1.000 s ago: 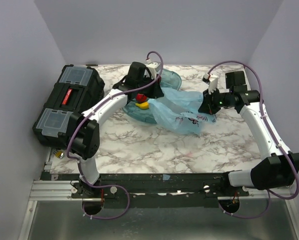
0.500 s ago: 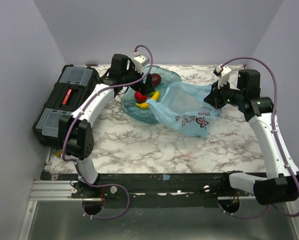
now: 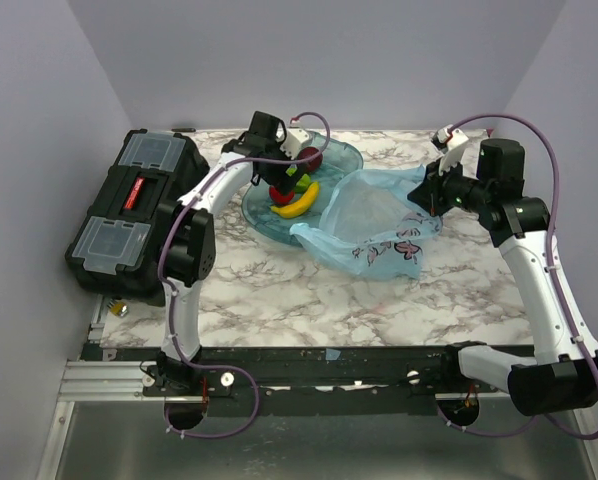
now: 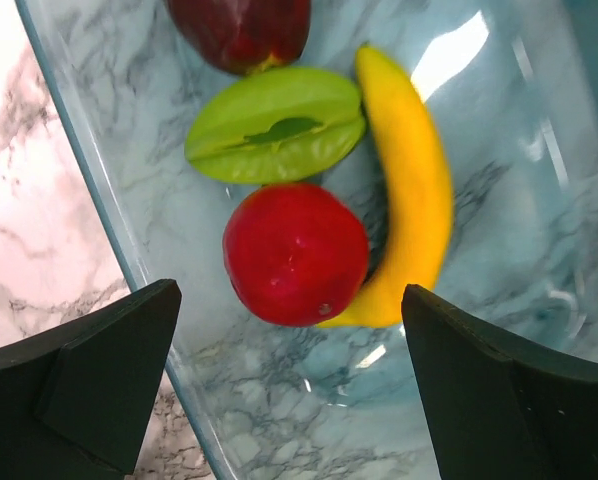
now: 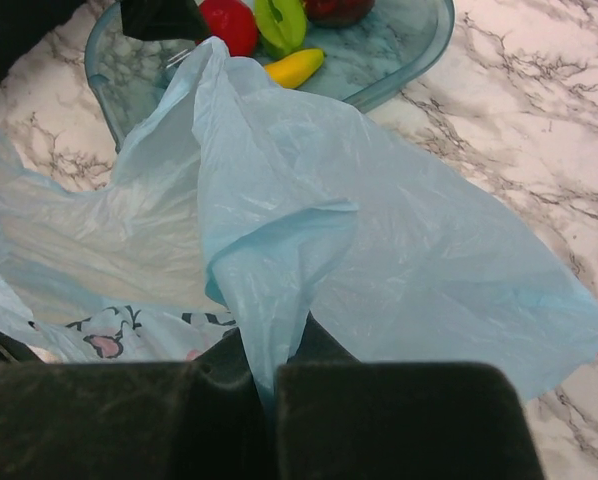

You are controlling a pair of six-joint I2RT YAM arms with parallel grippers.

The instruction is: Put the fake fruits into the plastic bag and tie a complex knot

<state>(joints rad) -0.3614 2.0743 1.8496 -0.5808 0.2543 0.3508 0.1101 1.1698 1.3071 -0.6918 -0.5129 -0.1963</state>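
Observation:
The fake fruits lie in a clear teal oval tray (image 4: 99, 190): a yellow banana (image 4: 411, 190), a bright red round one (image 4: 296, 253), a green piece (image 4: 275, 124) and a dark maroon one (image 4: 241, 30). My left gripper (image 4: 289, 330) hovers open just above them, with the red fruit between its fingers' line and nothing held. From above it sits over the tray (image 3: 282, 172). The light-blue plastic bag (image 3: 374, 215) lies right of the tray with its mouth gaping. My right gripper (image 5: 269, 375) is shut on a fold of the bag (image 5: 379, 260) and holds that edge up.
A black toolbox (image 3: 134, 205) stands along the table's left edge, close to the left arm. The tray's rim (image 3: 344, 155) touches the bag's left side. Purple walls close in the back and both sides.
My left gripper has opened and swung from the tray's right part to over the fruits. The right gripper has lifted the bag's edge higher, and the mouth has spread.

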